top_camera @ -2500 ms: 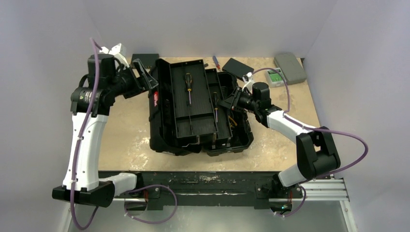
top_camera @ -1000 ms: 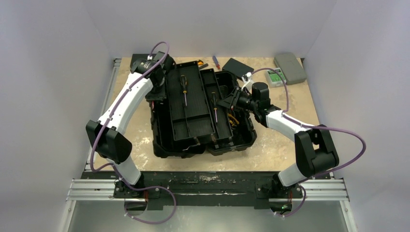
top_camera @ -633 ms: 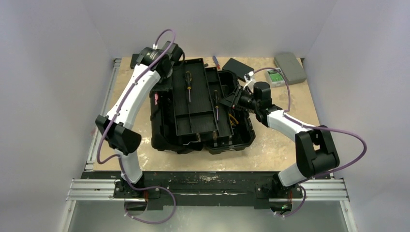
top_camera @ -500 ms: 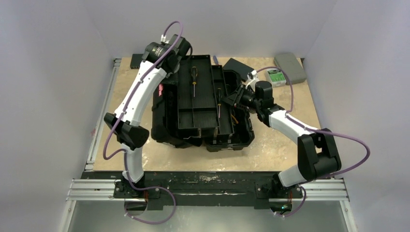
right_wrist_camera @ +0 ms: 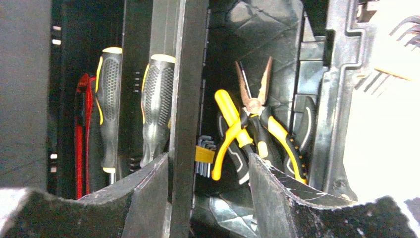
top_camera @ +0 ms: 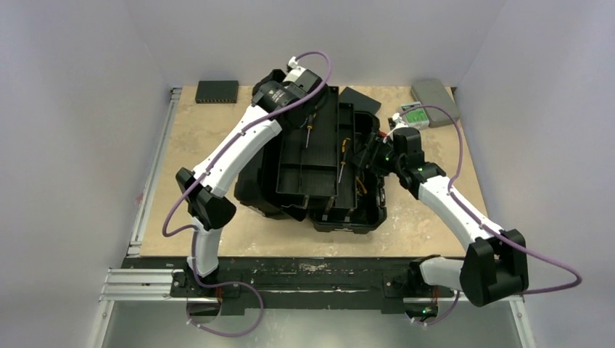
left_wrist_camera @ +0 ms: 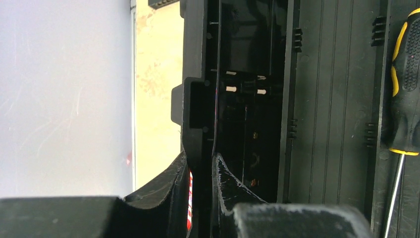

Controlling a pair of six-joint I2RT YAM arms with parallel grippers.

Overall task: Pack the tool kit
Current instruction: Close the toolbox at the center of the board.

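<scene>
We're mid-pack here: the tool kit (top_camera: 348, 210) sits open in the middle of the table (top_camera: 194, 125), and its stepped trays stand fanned out on their hinged arms, so I read this as the tray-seating step. My left gripper (left_wrist_camera: 200, 171) is pinched tight on a thin black wall at the kit's far-left edge; whether that's lid rim or tray rim I can't tell. The left arm is stretched long, from the near-left base right out to the far side, elbow out left. The right arm reaches in diagonally to the kit's right side, and the right gripper (right_wrist_camera: 209, 161) stands spread, straddling the tray wall with one finger touching it. The pliers (right_wrist_camera: 255, 124) lie just beyond in the box. Next, I'd say, fold the trays back into the box and lower them evenly, minding that loose screwdriver (left_wrist_camera: 407, 84).
</scene>
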